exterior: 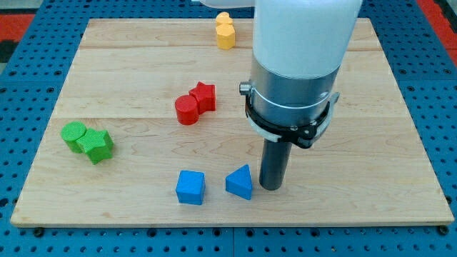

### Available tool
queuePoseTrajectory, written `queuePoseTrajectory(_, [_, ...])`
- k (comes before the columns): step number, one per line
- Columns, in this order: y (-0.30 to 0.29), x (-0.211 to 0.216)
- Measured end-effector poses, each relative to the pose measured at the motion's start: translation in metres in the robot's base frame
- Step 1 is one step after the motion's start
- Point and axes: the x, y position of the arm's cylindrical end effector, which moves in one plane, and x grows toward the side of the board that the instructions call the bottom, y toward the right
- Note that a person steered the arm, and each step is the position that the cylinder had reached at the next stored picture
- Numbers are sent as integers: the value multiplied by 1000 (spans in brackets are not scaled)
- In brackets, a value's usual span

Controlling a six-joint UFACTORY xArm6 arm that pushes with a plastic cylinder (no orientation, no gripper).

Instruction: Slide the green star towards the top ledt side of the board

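Blue cube [191,187]: nearest, beside blue triangle [240,183].
Tip [271,187]: just right of triangle; rod only, nothing clamped.
Green star [97,145]: far left, touching green cylinder [73,134].

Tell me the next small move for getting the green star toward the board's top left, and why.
Probably travel first: my tip sits beside the blue triangular block, far to the view's right of the green star. I would swing it below the blue cube to the star's lower right side, since a green cylinder touches its left.
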Motion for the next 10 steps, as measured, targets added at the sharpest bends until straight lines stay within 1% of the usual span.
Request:
queuePoseTrajectory(2, [27, -3])
queuePoseTrajectory(4, [22, -95])
queuePoseTrajectory(5, [15, -83])
queuePoseTrajectory(6, [-29, -54])
queuePoseTrajectory(7, [-105, -51])
queuePoseTrajectory(8, [-170, -24])
queuePoseTrajectory(9, [-217, -1])
queuePoseTrajectory(10, [-275, 14])
